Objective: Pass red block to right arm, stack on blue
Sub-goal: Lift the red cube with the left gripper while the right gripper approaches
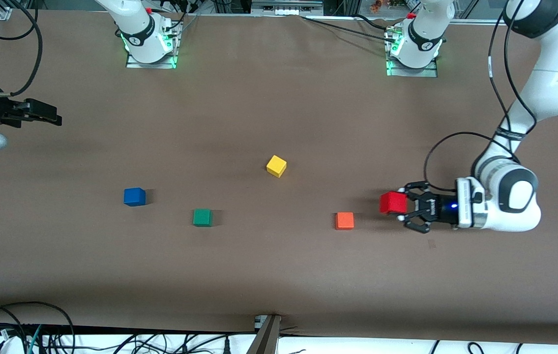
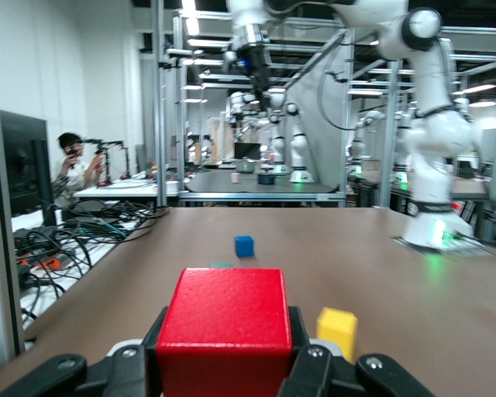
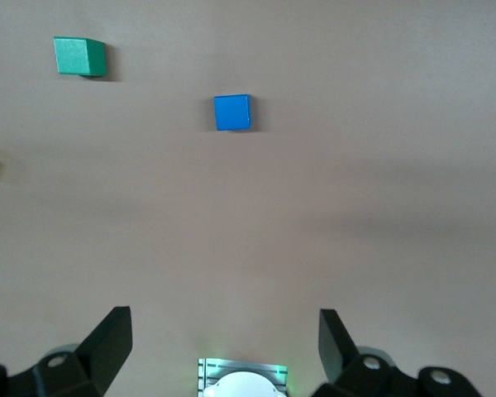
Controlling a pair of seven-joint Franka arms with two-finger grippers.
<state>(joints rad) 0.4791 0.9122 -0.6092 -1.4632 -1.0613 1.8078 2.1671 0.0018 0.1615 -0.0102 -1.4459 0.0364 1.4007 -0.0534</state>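
Red block (image 1: 393, 202) sitting clamped in left end effector (image 1: 403, 206), over bench (image 1: 279, 255) beside orange cube (image 1: 344, 221); right end effector (image 3: 223, 339) hanging spread, waiting high over bench, well away from blue cube (image 1: 134, 196).

arms: glossy white, black bands | bases: green-lit | cables: black loops | left pincer (image 1: 403, 210): black linkage

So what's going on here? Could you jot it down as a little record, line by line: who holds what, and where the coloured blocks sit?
left gripper: jaws shut on the red block, held above the table at the left arm's end
right gripper: jaws open, empty, waiting over the right arm's end of the table
blue block: on the table, toward the right arm's end
green block: beside the blue, slightly nearer the front camera
yellow block: mid-table
orange block: on the table, next to the held red block
handover: not yet done
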